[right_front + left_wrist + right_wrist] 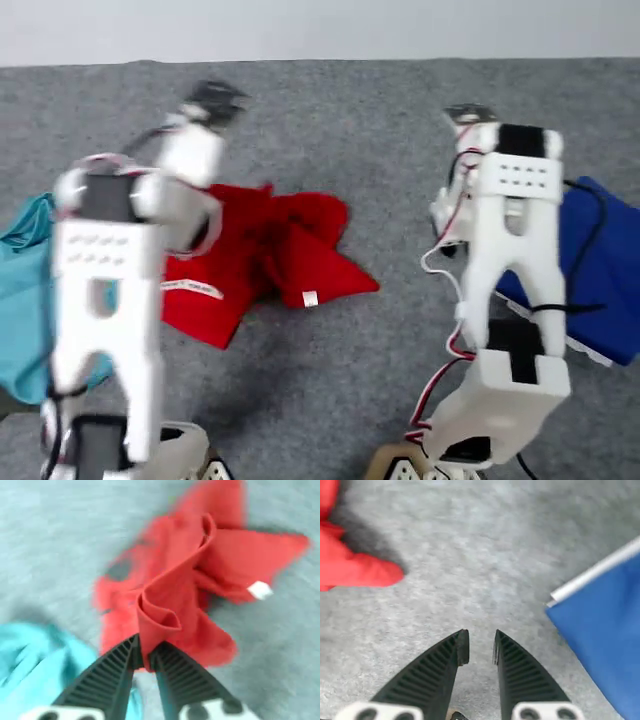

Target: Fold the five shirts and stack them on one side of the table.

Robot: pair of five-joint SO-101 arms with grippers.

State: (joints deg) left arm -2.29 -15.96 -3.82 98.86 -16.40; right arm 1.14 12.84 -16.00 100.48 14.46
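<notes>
Centre-left in the high view we see the red shirt (270, 250) crumpled | left gripper (144, 652) jaws pinch its raised fold | right gripper (481, 647) jaws slightly apart over the table (380, 130), holding nothing | blue shirt (600, 270) far right.

Bare table (390, 160) lies open between the red shirt (270, 250) and the blue shirt (615, 290) (also along the far edge). The teal shirt (20, 300) crowds the red one's other side.

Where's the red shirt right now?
In the high view the red shirt lies crumpled on the table, between the teal shirt at the left and the blue shirt at the right; the left gripper pinches one of its folds.
</notes>
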